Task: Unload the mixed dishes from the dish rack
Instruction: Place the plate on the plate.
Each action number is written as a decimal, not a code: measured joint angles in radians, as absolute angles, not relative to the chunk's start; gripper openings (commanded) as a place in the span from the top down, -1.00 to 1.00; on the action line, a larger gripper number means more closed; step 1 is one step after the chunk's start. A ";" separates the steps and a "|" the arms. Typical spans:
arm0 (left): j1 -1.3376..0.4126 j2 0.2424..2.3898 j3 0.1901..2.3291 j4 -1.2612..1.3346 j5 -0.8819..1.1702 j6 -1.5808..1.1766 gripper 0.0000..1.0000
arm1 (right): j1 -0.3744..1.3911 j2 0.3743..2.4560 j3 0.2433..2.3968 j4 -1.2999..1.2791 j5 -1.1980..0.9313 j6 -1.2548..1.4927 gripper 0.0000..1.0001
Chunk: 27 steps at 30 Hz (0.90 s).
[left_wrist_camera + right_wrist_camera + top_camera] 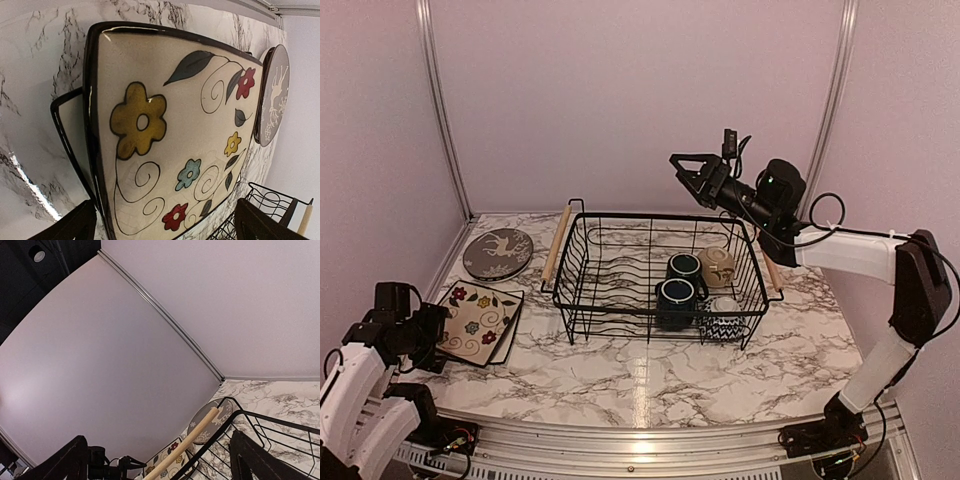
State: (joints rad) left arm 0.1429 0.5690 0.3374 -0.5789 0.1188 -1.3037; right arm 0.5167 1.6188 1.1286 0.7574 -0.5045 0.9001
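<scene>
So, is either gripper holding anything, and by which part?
Nothing is held. Left gripper stands open astride the near edge of the square floral plate; right gripper open in air.

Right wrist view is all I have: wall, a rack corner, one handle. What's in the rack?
Observer: Two dark blue mugs, a beige bowl and a chevron bowl, all at the right end of the dish rack.
Operator: Left arm?
Observer: The left gripper is open, with a finger on either side of the square floral plates, which lie stacked on the table left of the rack.
Operator: Where's my gripper relative to the rack?
Observer: The right gripper is open and raised above the rack's far side, pointing left.
</scene>
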 measured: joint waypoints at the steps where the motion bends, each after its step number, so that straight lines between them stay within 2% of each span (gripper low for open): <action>1: 0.143 0.572 0.350 -0.595 0.113 -1.303 -0.98 | 0.517 1.617 1.129 0.751 -0.503 0.891 -0.89; 8: 0.143 0.560 0.477 -0.694 0.042 -1.299 -0.98 | 0.517 1.581 1.131 0.613 -0.488 0.768 -0.90; 16: 0.143 0.554 0.596 -0.701 -0.023 -1.225 -0.98 | 0.517 1.568 1.255 0.228 -0.448 0.484 -0.91; 27: 0.107 0.735 0.738 -0.381 0.119 -0.991 -0.98 | 0.523 1.570 1.367 -0.262 -0.286 0.177 -0.92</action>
State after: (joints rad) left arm 0.1074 0.7353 0.7376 -0.3805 0.1192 -0.9909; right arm 0.5228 1.5700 1.3666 -0.2619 -0.2859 0.1772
